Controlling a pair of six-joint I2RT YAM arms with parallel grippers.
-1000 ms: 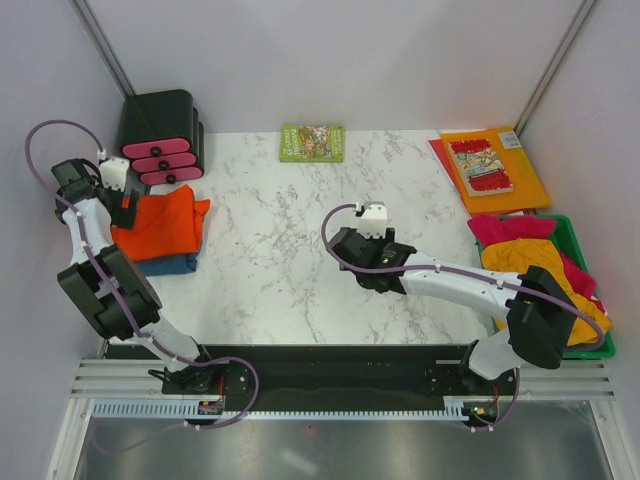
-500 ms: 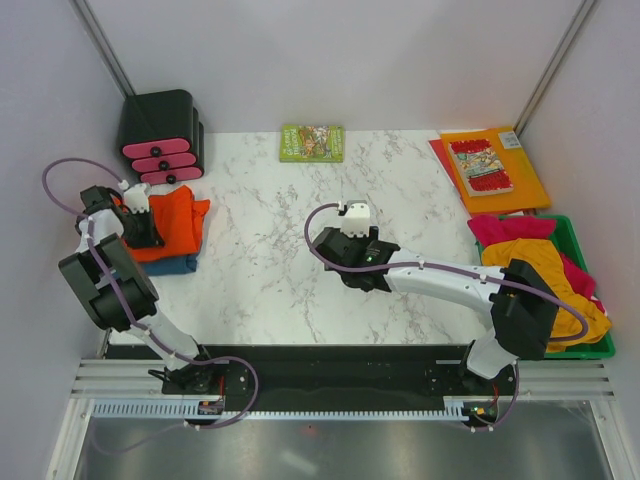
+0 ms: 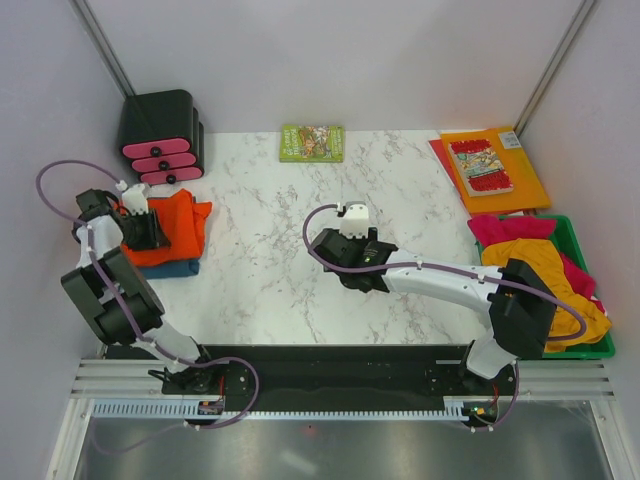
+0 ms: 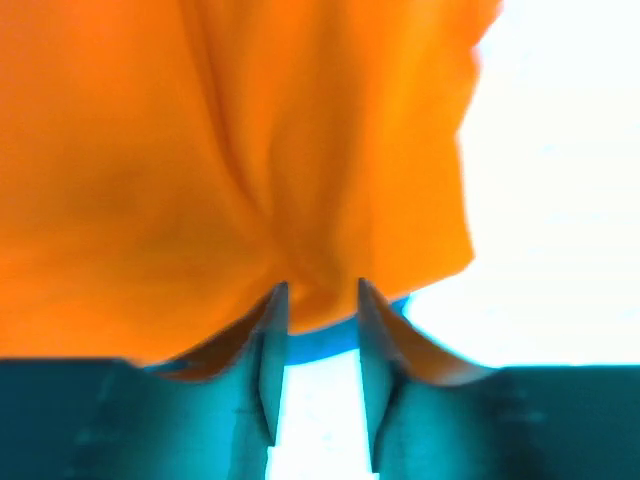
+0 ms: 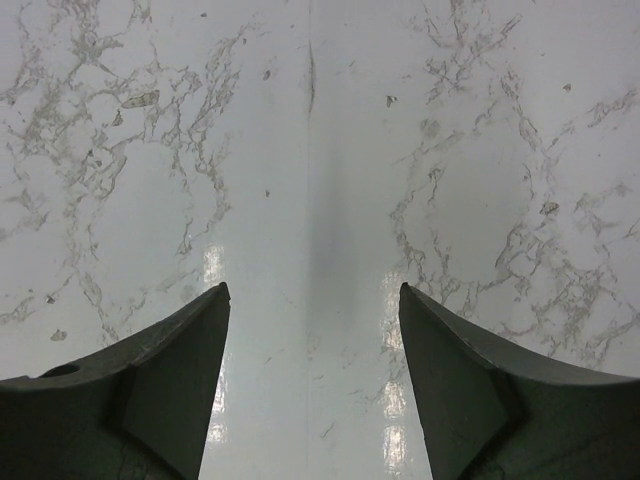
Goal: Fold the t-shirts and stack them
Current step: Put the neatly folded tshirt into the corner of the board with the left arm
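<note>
An orange-red t-shirt [image 3: 172, 225] lies folded on top of a teal-blue t-shirt [image 3: 172, 266] at the table's left edge. My left gripper [image 3: 150, 232] sits over the front of this stack. In the left wrist view its jaws [image 4: 318, 290] stand a little apart, with the tips at the puckered edge of the orange shirt [image 4: 200, 150]. A strip of the teal shirt [image 4: 340, 340] and bright table show between the fingers. My right gripper [image 3: 338, 262] hovers open over the table's middle, and only bare marble lies between its fingertips [image 5: 312, 290]. A mustard-yellow shirt [image 3: 540, 262] and a magenta-pink shirt [image 3: 510, 228] lie crumpled at the right.
The crumpled shirts fill a green bin [image 3: 572, 228] at the right edge. An orange folder with a comic book [image 3: 495, 165] lies at the back right. A green book [image 3: 312, 142] is at the back centre. A black rack with pink inserts [image 3: 160, 135] stands right behind the stack.
My left gripper moved right and a little forward from the orange shirt's left edge to over the shirt, near its front edge, and its jaws now stand slightly apart. The right arm shifted a little to the left.
</note>
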